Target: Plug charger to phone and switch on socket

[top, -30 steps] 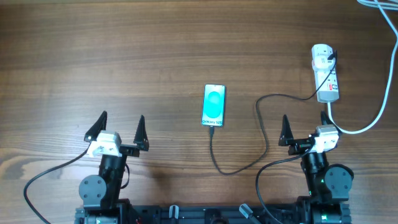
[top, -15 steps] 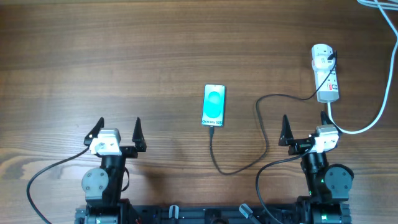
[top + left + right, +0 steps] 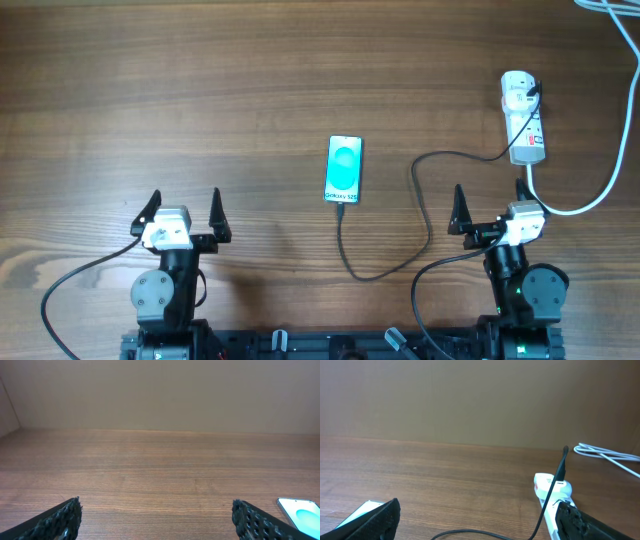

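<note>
While our left fingers (image 3: 215, 208) and right fingers (image 3: 459, 208) stand apart and empty, we see the charger (image 3: 339, 225) curving between the phone (image 3: 344, 169) and the right fingers, toward the socket (image 3: 523, 130).

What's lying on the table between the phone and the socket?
Only the charger cable, curving over bare wood between the phone and the socket. The overhead view shows it.

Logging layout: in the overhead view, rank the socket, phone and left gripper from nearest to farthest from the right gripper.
1. socket, just ahead of the right gripper, on the right side.
2. phone, centre of the table.
3. left gripper, far left.
</note>
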